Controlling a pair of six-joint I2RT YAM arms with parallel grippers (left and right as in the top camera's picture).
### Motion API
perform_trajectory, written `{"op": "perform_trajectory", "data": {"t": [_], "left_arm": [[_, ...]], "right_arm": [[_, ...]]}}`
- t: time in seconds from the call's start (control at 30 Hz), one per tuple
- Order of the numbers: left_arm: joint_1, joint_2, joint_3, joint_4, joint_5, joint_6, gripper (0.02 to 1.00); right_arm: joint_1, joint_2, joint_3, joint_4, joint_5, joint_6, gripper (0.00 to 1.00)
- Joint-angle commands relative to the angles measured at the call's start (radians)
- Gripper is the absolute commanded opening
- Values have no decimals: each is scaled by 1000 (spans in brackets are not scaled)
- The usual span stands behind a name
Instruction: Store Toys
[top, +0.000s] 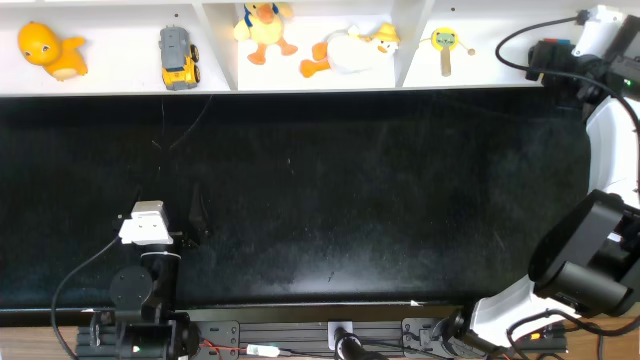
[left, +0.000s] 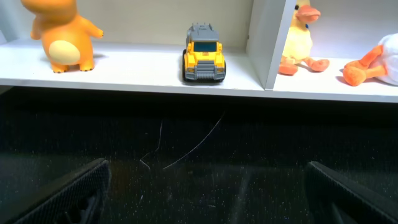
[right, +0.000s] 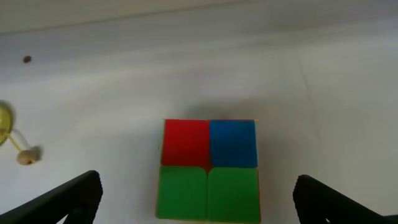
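Note:
On the white shelf (top: 320, 82) stand an orange figure (top: 50, 50), a yellow toy truck (top: 180, 58), a yellow plush duck (top: 265, 30), a white plush duck (top: 350, 50) lying down and a yellow rattle (top: 445, 42). My right gripper (right: 196, 183) is open at the shelf's right end, over a red, blue and green block (right: 209, 169) that rests on the white surface between its fingers. My left gripper (left: 208, 186) is open and holds nothing, low over the black mat near the left arm's base, facing the truck (left: 203, 53) and orange figure (left: 62, 31).
White dividers (left: 267, 43) split the shelf into compartments. The black mat (top: 350, 200) covers the table from the shelf to the front edge. Part of the rattle (right: 5, 124) and its bead (right: 27, 155) lie beside the block.

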Motion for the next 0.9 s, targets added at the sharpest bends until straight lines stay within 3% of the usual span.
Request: {"op": "perform_trajectory", "data": {"t": [0.03,0.27,0.4,0.7,0.8,0.9], "left_arm": [[-6,-12,-2,-2,10,-18,998],[-6,-12,-2,-2,10,-18,998],[-6,-12,-2,-2,10,-18,998],[-6,-12,-2,-2,10,-18,998],[-6,-12,-2,-2,10,-18,998],[-6,-12,-2,-2,10,-18,998]], "right_arm": [[0,-50,17,-42,-2,18,996],[1,-376,-345,34,108,17,996],[10,-603,-619,95,122,18,998],[286,-1133,-1110,383,132,18,998],[311,-1281,-1278,513,133,31,998],[314,-1442,-1394,538,133,121,996]]}}
